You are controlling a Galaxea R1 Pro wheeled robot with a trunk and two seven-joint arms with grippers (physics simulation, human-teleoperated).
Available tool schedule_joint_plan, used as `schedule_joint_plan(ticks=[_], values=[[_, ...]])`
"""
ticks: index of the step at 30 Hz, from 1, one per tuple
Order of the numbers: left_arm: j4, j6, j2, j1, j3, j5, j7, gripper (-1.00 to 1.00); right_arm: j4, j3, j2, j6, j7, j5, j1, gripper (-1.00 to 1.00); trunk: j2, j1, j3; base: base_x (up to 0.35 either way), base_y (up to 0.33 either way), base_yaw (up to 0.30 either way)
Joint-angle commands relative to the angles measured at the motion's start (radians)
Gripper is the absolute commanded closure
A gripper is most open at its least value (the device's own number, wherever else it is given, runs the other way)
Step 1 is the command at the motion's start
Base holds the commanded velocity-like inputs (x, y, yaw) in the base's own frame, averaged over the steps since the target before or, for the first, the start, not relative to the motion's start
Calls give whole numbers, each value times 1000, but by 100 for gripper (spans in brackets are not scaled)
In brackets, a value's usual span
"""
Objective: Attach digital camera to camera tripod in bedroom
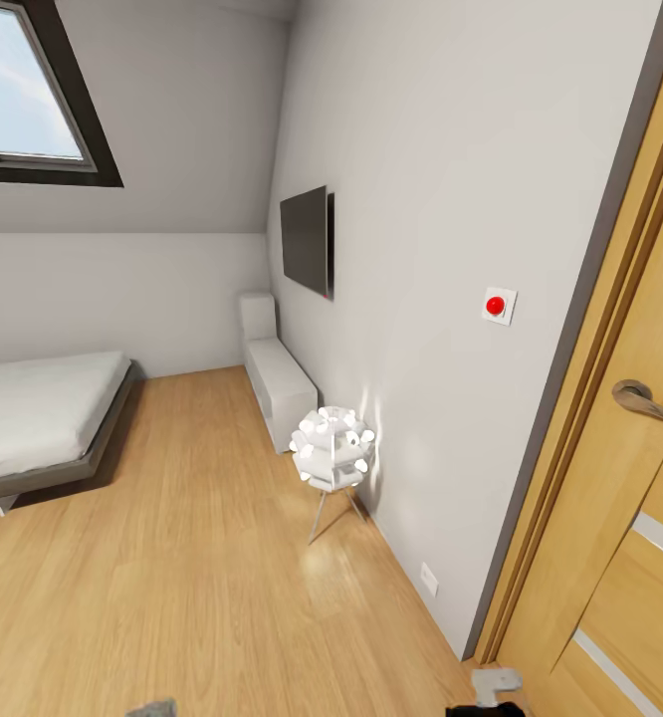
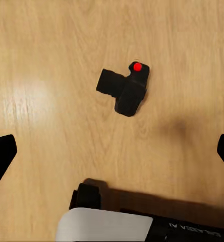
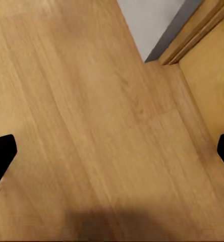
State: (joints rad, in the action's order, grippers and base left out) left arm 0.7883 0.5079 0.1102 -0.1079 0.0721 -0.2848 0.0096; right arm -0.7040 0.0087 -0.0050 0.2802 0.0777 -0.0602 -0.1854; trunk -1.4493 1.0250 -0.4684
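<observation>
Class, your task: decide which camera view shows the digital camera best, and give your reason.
The left wrist view. The digital camera lies whole and unobstructed on the wood floor, red button visible, between the open left gripper's fingertips. The head view looks across the bedroom instead; the right wrist view looks at floor by the door frame.

White lamp [image 1: 332, 448], wall television [image 1: 306, 241], grey bed [image 1: 43, 413], wooden door [image 1: 625, 478]

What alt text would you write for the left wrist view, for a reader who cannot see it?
A small black digital camera with a red button on top lies alone on the light wood floor, untouched. The left claw hangs open above the floor, its two dark fingertips showing at opposite edges of the picture, wide apart.
</observation>
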Motion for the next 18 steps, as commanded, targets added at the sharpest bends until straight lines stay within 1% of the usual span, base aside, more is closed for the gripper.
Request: schedule_joint_plan(ticks=[1, 2, 4, 5, 6, 8, 11, 16, 18], values=[[19, 32, -1, -24, 2, -8, 1, -100, -7, 1, 1, 22, 2, -5, -36, -100, -1, 0, -2, 0, 0, 0], [43, 71, -11, -92, 2, -10, -2, -100, 13, 0, 3, 46, 3, -4, -129, -100, -1, 0, -2, 0, 0, 0], [59, 97, -29, -158, 2, -11, -5, -100, 46, -1, 4, 63, 4, -2, -218, -100, -1, 0, -2, 0, 0, 0], [68, 113, -48, -208, 1, -12, -6, -100, 70, -2, 5, 75, 4, -2, -281, -100, -1, 0, -2, 0, 0, 0], [73, 119, -59, -230, 1, -12, -5, -100, 78, -3, 5, 80, 4, -2, -304, -100, -1, 0, -2, 0, 0, 0], [81, 126, -78, -261, 1, -12, -3, -100, 88, -4, 6, 87, 4, -2, -338, -100, -1, 0, -2, 0, 0, 0], [90, 129, -101, -288, 0, -9, -1, -100, 97, -5, 6, 93, 3, -1, -367, -100, -1, 0, -2, 0, 0, 0], [97, 132, -138, -313, -1, 3, 4, -100, 102, -5, 8, 96, 1, -4, -388, -100, -1, 0, -2, 0, 0, 0], [98, 134, -153, -326, -1, 8, 16, -100, 102, -4, 8, 97, 1, -4, -391, -100, -1, 0, -2, 0, 0, 0]])
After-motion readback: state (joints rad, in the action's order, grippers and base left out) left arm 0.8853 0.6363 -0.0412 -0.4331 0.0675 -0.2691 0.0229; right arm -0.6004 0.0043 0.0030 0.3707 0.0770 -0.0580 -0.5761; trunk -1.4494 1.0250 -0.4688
